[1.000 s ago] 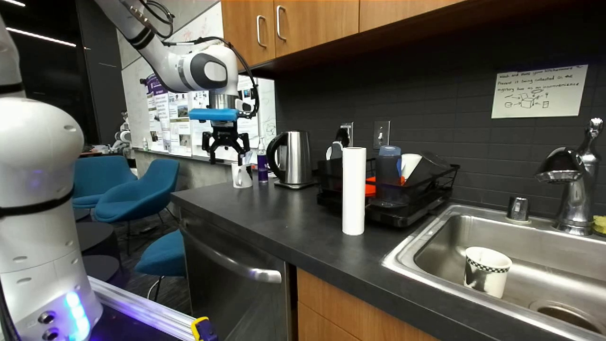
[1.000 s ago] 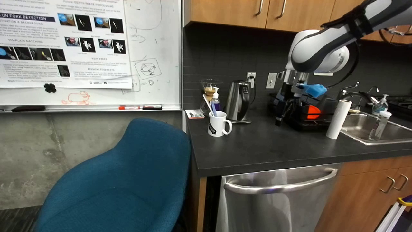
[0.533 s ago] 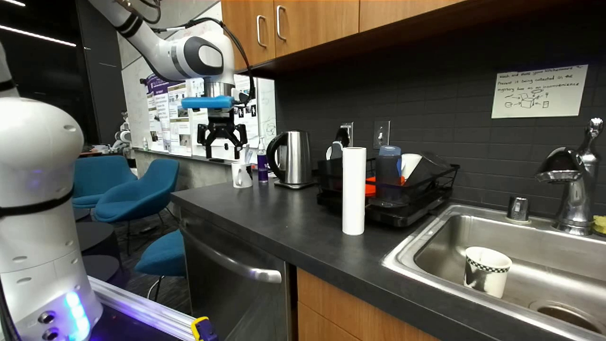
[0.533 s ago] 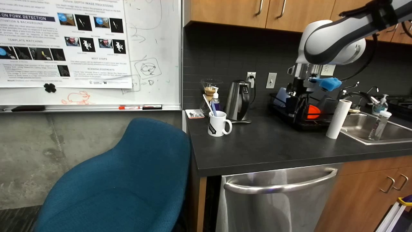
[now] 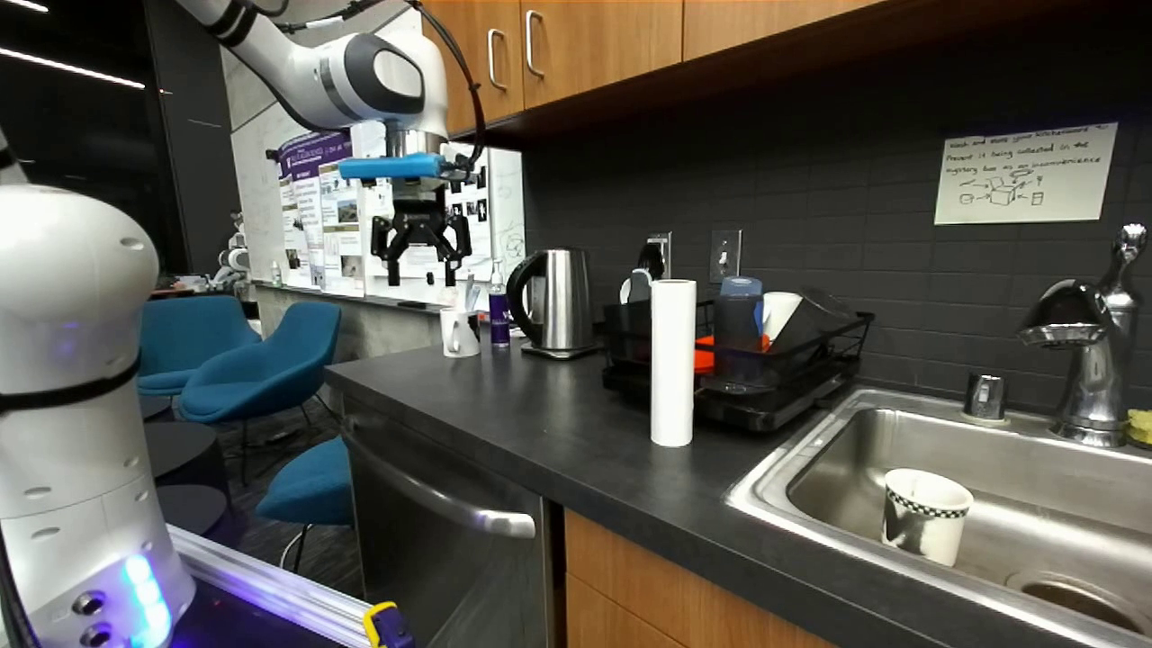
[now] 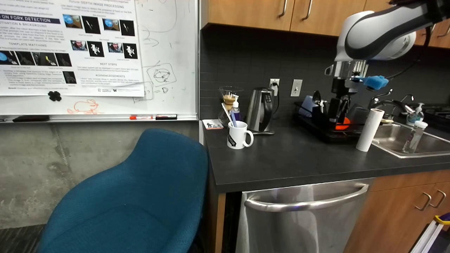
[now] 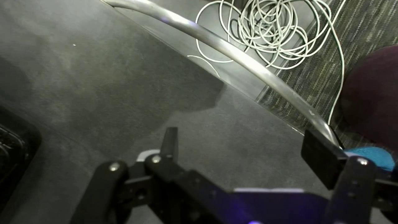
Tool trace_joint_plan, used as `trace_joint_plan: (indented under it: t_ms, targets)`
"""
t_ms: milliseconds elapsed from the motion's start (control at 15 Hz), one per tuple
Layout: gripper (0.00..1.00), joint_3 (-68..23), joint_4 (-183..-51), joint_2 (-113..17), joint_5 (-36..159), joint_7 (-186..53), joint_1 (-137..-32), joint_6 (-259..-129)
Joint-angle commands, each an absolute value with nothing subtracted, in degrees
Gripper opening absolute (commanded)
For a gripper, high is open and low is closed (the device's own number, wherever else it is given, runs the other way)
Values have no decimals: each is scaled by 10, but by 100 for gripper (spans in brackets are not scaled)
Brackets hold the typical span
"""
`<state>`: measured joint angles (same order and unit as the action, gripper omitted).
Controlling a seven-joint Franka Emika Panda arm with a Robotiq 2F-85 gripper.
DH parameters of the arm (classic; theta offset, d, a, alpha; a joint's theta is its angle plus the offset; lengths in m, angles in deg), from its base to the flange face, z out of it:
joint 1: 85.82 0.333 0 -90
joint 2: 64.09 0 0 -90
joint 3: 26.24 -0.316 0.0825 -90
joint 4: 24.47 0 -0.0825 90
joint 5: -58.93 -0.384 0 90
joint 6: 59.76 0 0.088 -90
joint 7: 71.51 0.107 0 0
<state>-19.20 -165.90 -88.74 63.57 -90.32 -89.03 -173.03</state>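
Jaws wide apart, pointing down, hanging above the desk (image 7: 233,149). Wrist view: desk surface shows through the gap between them. Arm (image 5: 306,85) holds the jaws higher than the mug rim in an exterior view.

Closest stuff: dishwasher handle (image 7: 217,43), bowed out past the desk's front edge, and dish rack (image 5: 760,414) at the back by the dark wall. Wrist view: one jaw overlaps the handle and the front edge line, so that side looks tight; height over the edge I can't tell. The other jaw is over desk surface, with a black tray corner off to the lower left, apart from it. Jaws overlap the rack in an exterior view, line of sight only.

White cylindrical roll (image 5: 673,364) stands on end just in front of the rack. Sink (image 5: 765,493) is past it, checker-rimmed cup (image 5: 927,517) inside.

Far end: white mug (image 6: 239,135) with sticks in it, near the desk's end edge; steel kettle (image 6: 258,109) behind. Both well apart from the jaws. A long run of desk lies between mug and roll. Teal chair (image 6: 137,203) sits beside that end.

Overhead: wooden cabinets (image 6: 249,10); clearance to the arm can't tell. Coiled white cable (image 7: 276,31) lies beyond the handle.
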Motion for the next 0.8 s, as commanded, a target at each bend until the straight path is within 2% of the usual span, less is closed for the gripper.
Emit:
trace_joint_plan:
  t_ms: [0, 133, 200, 733]
  targets:
    - [100, -176, -1645, -918, 655, -934, -897, -1678]
    - [100, -156, -1631, -929, 647, -970, -895, -1646]
    - [100, -169, -1642, -911, 645, -937, -891, -1677]
    - [100, -154, -1633, -924, 645, -960, -892, -1656]
